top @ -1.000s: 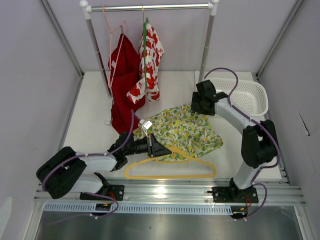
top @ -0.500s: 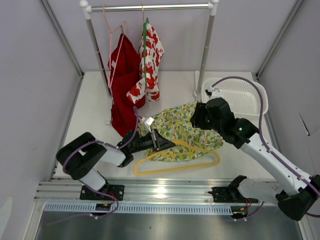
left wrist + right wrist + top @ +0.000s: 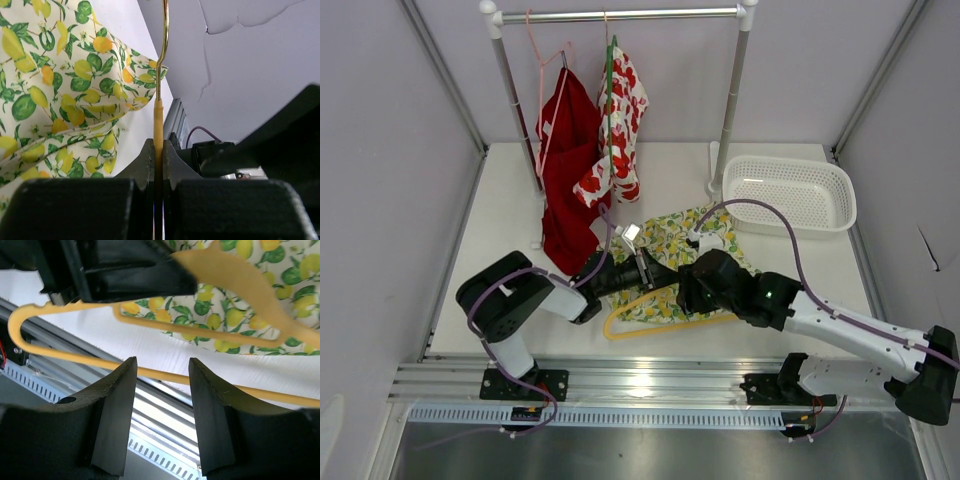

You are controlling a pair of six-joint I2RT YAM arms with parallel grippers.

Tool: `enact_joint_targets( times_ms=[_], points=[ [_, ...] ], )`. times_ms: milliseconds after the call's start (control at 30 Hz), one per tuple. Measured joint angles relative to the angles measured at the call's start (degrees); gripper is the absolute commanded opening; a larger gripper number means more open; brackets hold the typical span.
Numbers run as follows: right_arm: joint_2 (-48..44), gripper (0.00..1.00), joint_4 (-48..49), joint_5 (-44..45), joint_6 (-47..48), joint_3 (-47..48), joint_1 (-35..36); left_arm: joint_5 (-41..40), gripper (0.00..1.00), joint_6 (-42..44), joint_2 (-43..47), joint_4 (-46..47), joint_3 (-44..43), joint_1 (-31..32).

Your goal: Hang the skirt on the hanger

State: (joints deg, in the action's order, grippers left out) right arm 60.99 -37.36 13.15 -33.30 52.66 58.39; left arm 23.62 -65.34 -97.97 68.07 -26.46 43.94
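Note:
The skirt (image 3: 665, 232), white with lemons and leaves, lies crumpled on the table's middle, partly under my right arm. The yellow-tan hanger (image 3: 608, 322) lies tilted at its near edge. My left gripper (image 3: 658, 272) is shut on the hanger's neck (image 3: 158, 125), just below the metal hook, with the skirt (image 3: 50, 90) to its left. My right gripper (image 3: 682, 295) is open and empty. In the right wrist view (image 3: 161, 362) its jaws straddle the hanger's thin bar (image 3: 165, 376) without touching it. The hanger's broad shoulder (image 3: 240, 280) lies over the skirt (image 3: 285, 275).
A clothes rack (image 3: 620, 15) at the back carries a plain red garment (image 3: 565, 150) on a pink hanger and a red-flowered white garment (image 3: 620, 110) on a green hanger. A white basket (image 3: 840, 215) stands at the back right. The metal rail (image 3: 650, 385) runs along the front edge.
My right arm has swung from behind the skirt down to its near side, over the hanger. My left gripper has pushed the hanger right and further onto the skirt.

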Motion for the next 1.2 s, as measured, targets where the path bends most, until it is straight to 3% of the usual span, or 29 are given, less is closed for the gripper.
enact_joint_targets(
  times_ms=[267,700,1200],
  points=[
    [2.62,0.59,3.3,2.43,-0.63,-0.39,0.68,-0.13,0.0,3.1,-1.77,0.07,-1.18,0.28],
    [9.94,0.56,11.39,1.29,-2.62,-2.23,6.86,-0.87,0.0,9.57,-2.1,0.83,0.0,0.42],
    [19.54,0.64,22.93,12.9,-6.21,-4.83,12.37,2.34,0.0,13.49,-4.31,1.29,-2.08,-2.86]
  ],
)
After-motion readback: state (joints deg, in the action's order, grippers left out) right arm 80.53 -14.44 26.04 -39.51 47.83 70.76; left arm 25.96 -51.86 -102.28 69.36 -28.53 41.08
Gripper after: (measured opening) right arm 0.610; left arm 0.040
